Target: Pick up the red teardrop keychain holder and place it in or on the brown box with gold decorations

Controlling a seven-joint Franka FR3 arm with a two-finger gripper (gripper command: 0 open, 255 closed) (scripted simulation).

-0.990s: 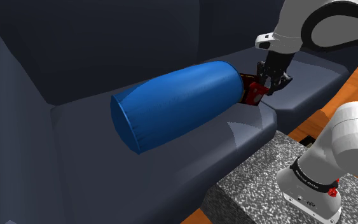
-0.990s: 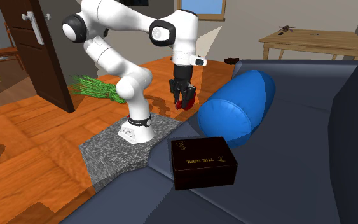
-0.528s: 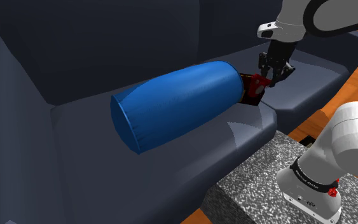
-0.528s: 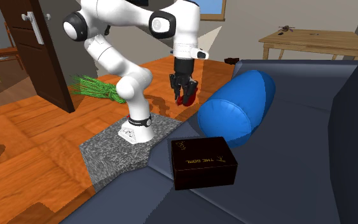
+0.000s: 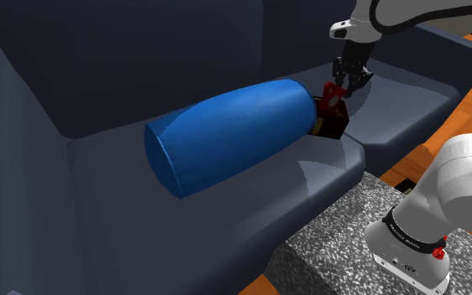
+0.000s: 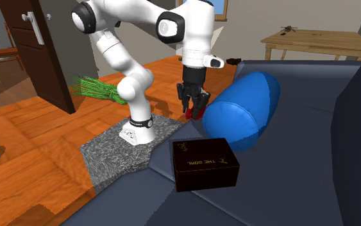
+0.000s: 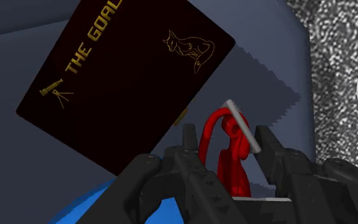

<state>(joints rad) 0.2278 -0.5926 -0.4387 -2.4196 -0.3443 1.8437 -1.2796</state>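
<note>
Dark navy sofa [image 6: 301,160], blue bolster cushion [image 5: 225,134] lying on its seat. Orange wood floor [image 6: 38,128]. Light wooden table [image 6: 317,42] behind sofa. Dark brown door [image 6: 34,45] at second exterior view's left, green grassy bundle [image 6: 95,88] on floor nearby.

Gold letters reading "THE GOAL" stand on the lid of the dark brown box [image 7: 126,89].

Keychain holder [image 7: 233,168] carried nearer box [image 6: 206,164]
</note>
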